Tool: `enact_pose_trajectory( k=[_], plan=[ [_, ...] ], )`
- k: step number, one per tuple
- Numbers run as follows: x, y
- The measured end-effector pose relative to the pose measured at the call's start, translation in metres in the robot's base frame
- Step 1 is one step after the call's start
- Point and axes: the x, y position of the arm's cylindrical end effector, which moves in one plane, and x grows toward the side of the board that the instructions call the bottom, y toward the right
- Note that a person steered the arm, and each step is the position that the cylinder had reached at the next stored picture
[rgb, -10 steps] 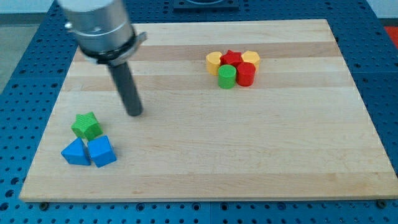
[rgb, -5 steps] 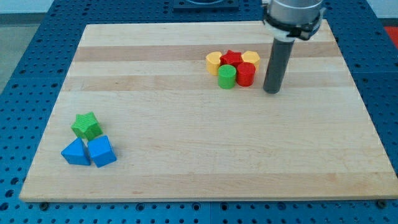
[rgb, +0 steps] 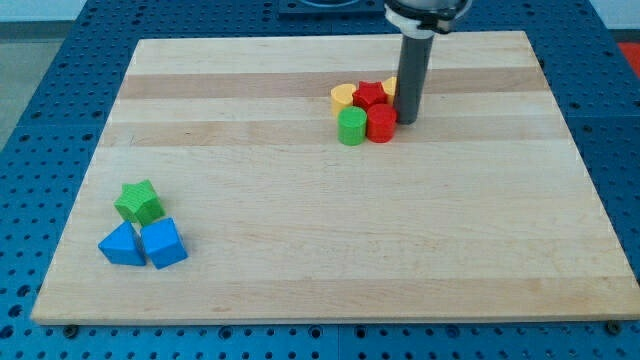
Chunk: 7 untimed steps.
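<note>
Red cylinder (rgb: 381, 124) against my tip (rgb: 408, 121)

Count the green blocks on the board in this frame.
2. A green star sits near the view's bottom left, above two blue blocks; a green cylinder stands in the upper cluster, left of a red cylinder. None seems hidden.

My tip (rgb: 407, 121) presses the right side of a cluster on the tabletop (rgb: 330, 250), apparently touching the red cylinder (rgb: 381, 124); a green cylinder (rgb: 351, 127), red star (rgb: 371, 94) and yellow block (rgb: 343, 97) crowd beside it.
</note>
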Motion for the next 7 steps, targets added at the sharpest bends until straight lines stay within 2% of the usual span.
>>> enact_pose_trajectory(
  k=[2,5,7],
  plan=[
    [0.014,-0.042],
    [0.088,-0.100],
    [0.088,-0.143]
  ],
)
